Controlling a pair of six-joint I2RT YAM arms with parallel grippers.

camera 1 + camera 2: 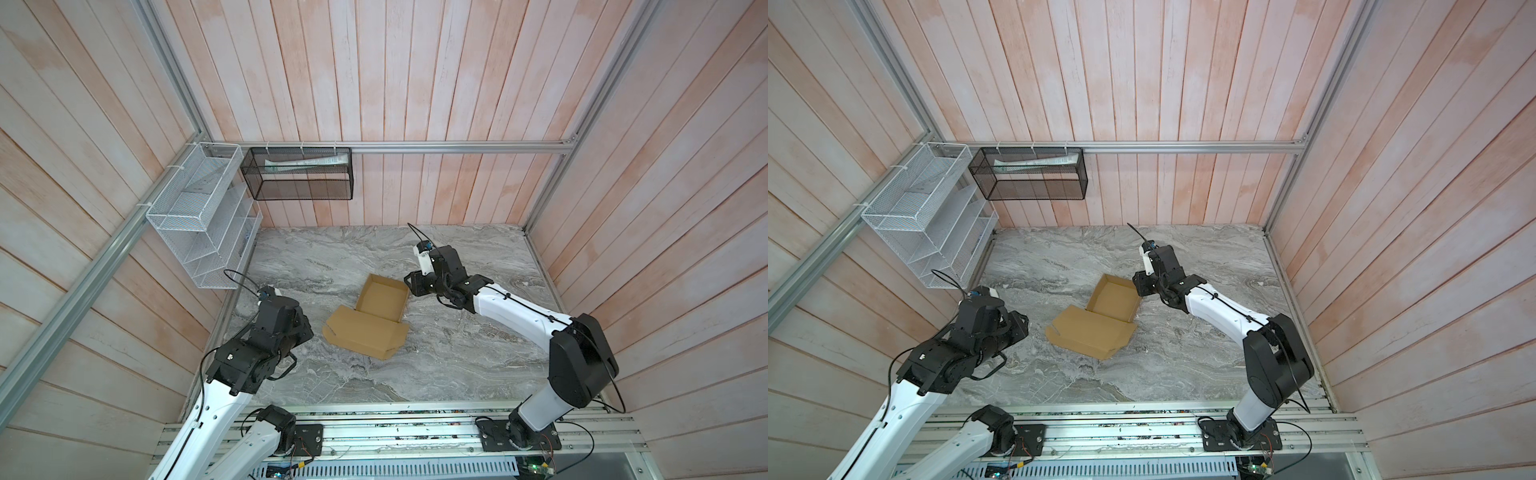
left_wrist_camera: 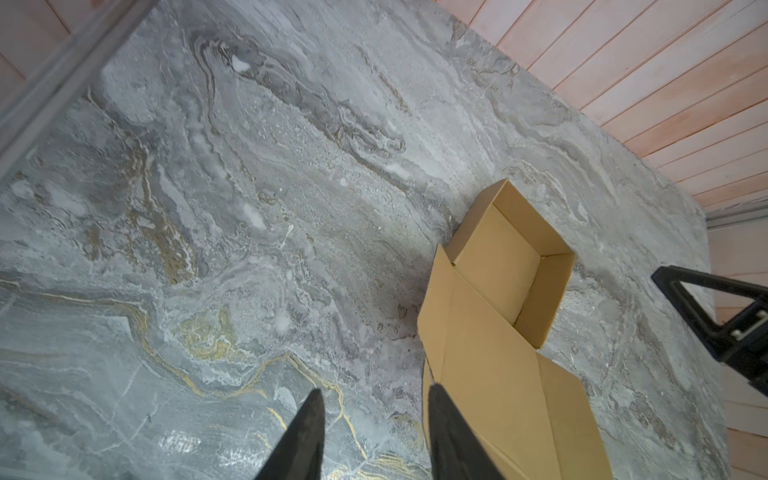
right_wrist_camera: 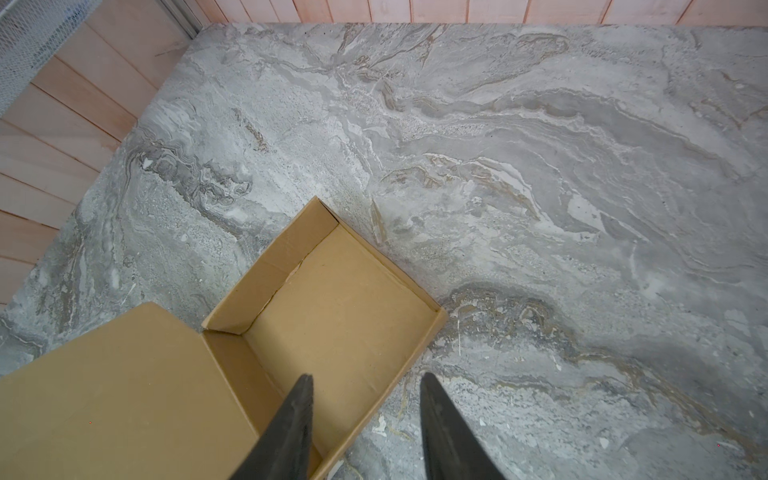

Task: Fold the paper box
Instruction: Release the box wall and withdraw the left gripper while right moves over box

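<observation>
The paper box (image 1: pixel 382 297) (image 1: pixel 1113 297) is plain brown cardboard in the middle of the marble table. Its shallow tray has its walls standing, and its lid (image 1: pixel 365 334) lies flat and open toward the front left. My left gripper (image 1: pixel 308 328) (image 2: pixel 374 395) is open just left of the lid; one finger (image 2: pixel 440 415) overlaps the lid's edge in the left wrist view, and nothing is between the jaws. My right gripper (image 1: pixel 409 286) (image 3: pixel 366 377) is open at the tray's right corner. In the right wrist view the tray's wall (image 3: pixel 395 374) runs between its fingers, ungripped.
A white wire rack (image 1: pixel 199 216) hangs on the left wall. A black mesh basket (image 1: pixel 299 174) with a paper item in it hangs on the back rail. Wooden walls close in the marble table (image 1: pixel 457 345) on three sides. The arm bases sit on an aluminium rail (image 1: pixel 395 432) in front.
</observation>
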